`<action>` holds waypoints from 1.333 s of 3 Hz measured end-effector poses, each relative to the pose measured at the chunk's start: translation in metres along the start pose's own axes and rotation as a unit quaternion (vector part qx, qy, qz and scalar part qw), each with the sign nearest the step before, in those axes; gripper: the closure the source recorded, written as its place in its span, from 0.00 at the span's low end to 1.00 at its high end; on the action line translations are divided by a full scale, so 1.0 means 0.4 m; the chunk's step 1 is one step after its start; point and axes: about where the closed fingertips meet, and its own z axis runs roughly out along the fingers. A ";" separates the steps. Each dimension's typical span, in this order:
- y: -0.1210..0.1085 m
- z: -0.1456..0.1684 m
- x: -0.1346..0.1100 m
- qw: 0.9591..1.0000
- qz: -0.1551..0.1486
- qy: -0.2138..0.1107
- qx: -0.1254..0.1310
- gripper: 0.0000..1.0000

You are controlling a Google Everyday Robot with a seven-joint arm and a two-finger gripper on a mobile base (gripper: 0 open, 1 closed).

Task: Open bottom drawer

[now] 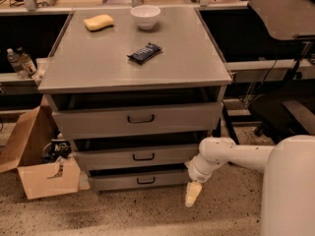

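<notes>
The bottom drawer point(133, 180) is the lowest, smallest grey front of three on the grey cabinet, with a small black loop handle point(145, 180) at its centre. It stands pulled out a little, as do the two drawers above. My gripper point(192, 194) hangs from the white arm point(231, 154) just right of the bottom drawer's right end, pointing down near the floor. It looks apart from the drawer front and holds nothing that I can see.
The cabinet top point(98, 63) carries a white bowl point(145, 15), a yellow sponge point(98, 22) and a dark snack bar point(144, 52). An open cardboard box point(34, 161) sits on the floor at left. A black chair base point(283, 112) stands at right.
</notes>
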 end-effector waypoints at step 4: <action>-0.180 0.363 0.170 0.991 -0.077 0.076 0.083 0.00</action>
